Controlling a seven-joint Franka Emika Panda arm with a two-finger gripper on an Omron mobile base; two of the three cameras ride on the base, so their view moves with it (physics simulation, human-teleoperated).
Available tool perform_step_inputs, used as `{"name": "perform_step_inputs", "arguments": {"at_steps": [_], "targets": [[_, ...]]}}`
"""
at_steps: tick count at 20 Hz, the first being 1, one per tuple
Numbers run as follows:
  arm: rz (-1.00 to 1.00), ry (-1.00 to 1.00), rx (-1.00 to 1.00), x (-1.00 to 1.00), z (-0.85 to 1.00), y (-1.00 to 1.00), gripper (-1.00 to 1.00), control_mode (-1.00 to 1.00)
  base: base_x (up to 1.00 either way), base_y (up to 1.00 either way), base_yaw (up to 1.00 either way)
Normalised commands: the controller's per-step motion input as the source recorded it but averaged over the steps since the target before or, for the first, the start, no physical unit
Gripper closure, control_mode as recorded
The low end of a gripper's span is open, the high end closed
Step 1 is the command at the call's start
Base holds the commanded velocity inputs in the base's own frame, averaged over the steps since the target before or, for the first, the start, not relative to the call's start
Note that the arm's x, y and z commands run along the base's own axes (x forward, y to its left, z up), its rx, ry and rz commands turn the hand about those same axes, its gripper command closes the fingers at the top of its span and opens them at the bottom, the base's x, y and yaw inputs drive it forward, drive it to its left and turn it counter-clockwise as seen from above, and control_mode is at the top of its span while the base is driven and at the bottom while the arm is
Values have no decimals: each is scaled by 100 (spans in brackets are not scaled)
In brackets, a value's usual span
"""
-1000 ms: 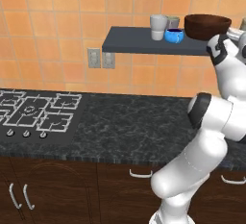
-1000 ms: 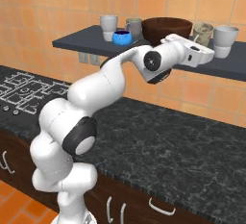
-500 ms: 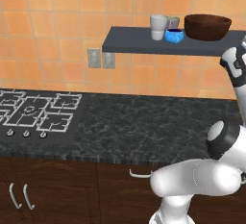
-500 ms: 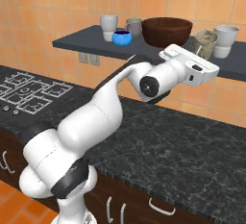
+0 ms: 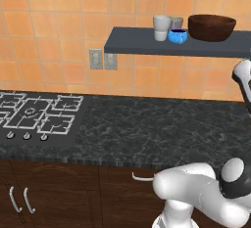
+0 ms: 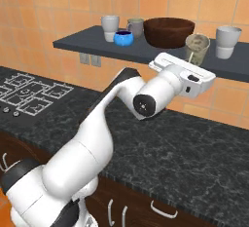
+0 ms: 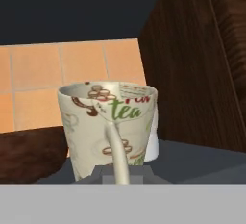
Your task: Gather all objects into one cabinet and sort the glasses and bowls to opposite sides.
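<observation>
The gripper (image 7: 122,177) is clamping tight on the handle of the beige patterned mug (image 6: 196,48), which is sitting upright at the dark shelf (image 6: 87,42), between the brown bowl (image 6: 168,31) and a pale cup (image 6: 227,41). Farther left, the small blue bowl (image 6: 123,38) is standing beside two more cups (image 6: 110,28).

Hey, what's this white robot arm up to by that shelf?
It is tidying tableware onto the dark wall shelf. Its end effector is shut on the handle of a beige patterned mug, holding it at the shelf between the big brown bowl and a pale cup. Two more cups and a small blue bowl stand at the shelf's other end.
</observation>
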Motion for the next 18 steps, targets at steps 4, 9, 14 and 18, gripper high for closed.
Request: {"name": "perform_step_inputs", "arguments": {"at_steps": [4, 9, 14, 18], "targets": [[21, 0, -11, -44, 0, 70, 100, -100, 0, 0, 0], [23, 3, -8, -18, 0, 69, 100, -100, 0, 0, 0], [26, 1, -7, -3, 0, 64, 100, -100, 0, 0, 0], [27, 1, -6, 0, 0, 59, 100, -100, 0, 0, 0]]}}
